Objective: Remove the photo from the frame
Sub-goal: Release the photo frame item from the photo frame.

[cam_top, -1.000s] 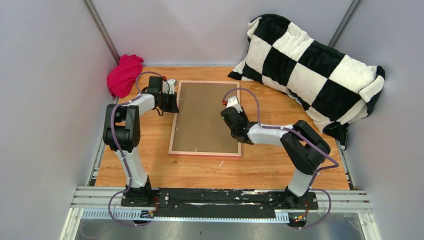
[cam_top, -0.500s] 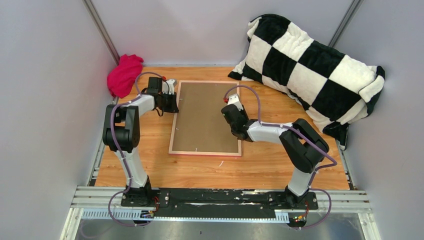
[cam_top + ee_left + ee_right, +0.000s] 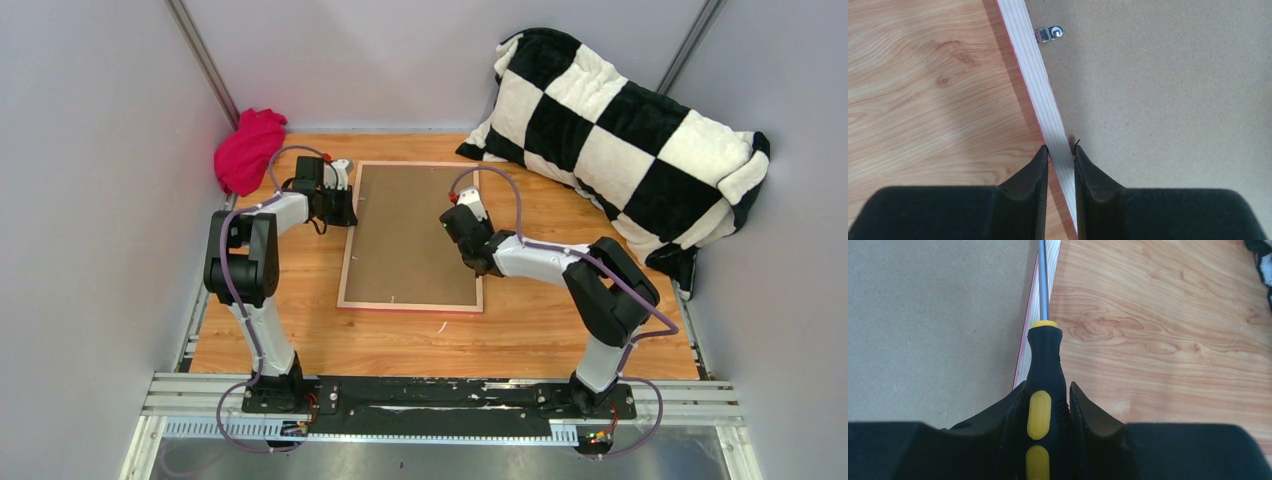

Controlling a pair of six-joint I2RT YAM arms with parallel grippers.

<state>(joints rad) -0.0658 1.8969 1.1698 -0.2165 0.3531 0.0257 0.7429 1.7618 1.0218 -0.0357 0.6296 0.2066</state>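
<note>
The frame (image 3: 346,252) lies face down on the wooden table, its brown backing board (image 3: 410,230) up. The photo is hidden under that board. My left gripper (image 3: 343,206) is shut on the frame's left border; in the left wrist view the fingers (image 3: 1061,148) pinch the pale wooden rail (image 3: 1034,75). A small metal clip (image 3: 1049,34) sits on the rail further along. My right gripper (image 3: 1047,383) is shut on a black and yellow screwdriver (image 3: 1045,357). Its shaft (image 3: 1042,280) runs along the frame's right edge. In the top view this gripper (image 3: 463,213) hovers at that edge.
A magenta cloth (image 3: 248,148) lies at the back left corner. A large black and white checkered pillow (image 3: 620,130) fills the back right. Grey walls close in three sides. Bare table (image 3: 560,330) shows in front of the frame.
My right gripper with the screwdriver has turned a little in place at the frame's right edge. The left arm has not moved.
</note>
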